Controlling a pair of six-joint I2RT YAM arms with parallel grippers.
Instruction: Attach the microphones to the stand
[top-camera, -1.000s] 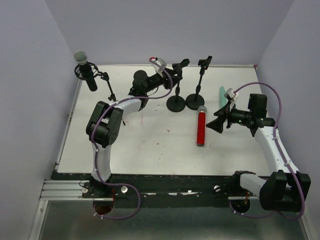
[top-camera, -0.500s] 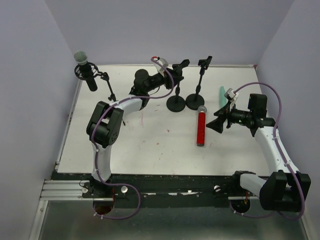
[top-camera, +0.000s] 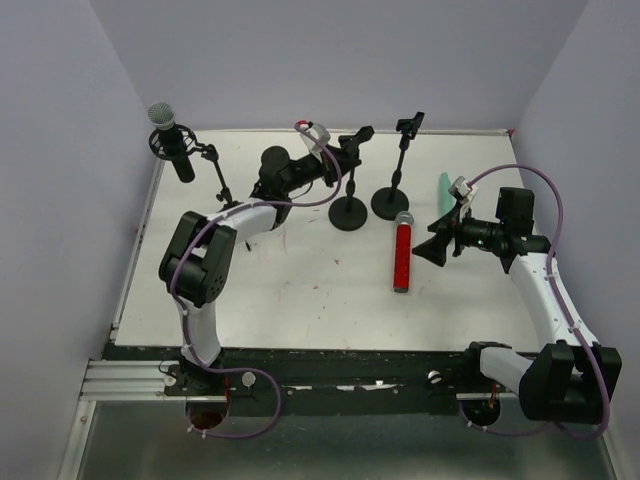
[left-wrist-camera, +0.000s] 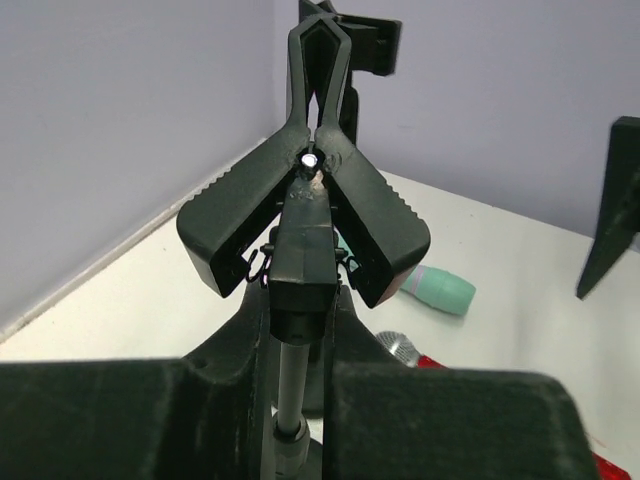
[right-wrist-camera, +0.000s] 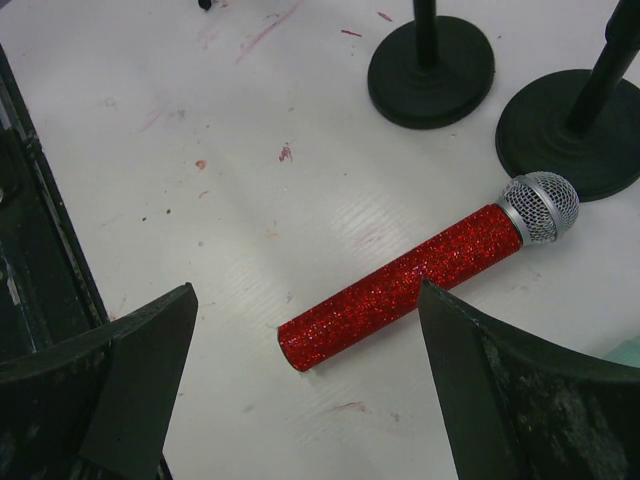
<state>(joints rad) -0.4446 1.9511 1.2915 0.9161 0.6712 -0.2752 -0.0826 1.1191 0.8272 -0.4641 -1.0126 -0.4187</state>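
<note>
The black microphone (top-camera: 172, 142) sits in the clip of the left stand (top-camera: 218, 178). The red microphone (top-camera: 402, 254) lies flat on the table, silver head toward the back; it also shows in the right wrist view (right-wrist-camera: 412, 272). The mint-green microphone (top-camera: 443, 186) lies at the right, and shows in the left wrist view (left-wrist-camera: 438, 290). My left gripper (top-camera: 341, 158) is shut on the middle stand (top-camera: 350, 211) just below its empty clip (left-wrist-camera: 318, 195). My right gripper (top-camera: 436, 247) is open and empty, just right of the red microphone.
A third stand (top-camera: 391, 202) with an empty clip (top-camera: 408, 125) stands right of the middle one, their round bases (right-wrist-camera: 430, 68) close together. The walls close in at the back and both sides. Pink marks spot the white table (top-camera: 300, 290).
My left arm has swung its elbow to the left, and the middle stand's clip has shifted slightly left with the gripper. The right arm and the microphones have not moved.
</note>
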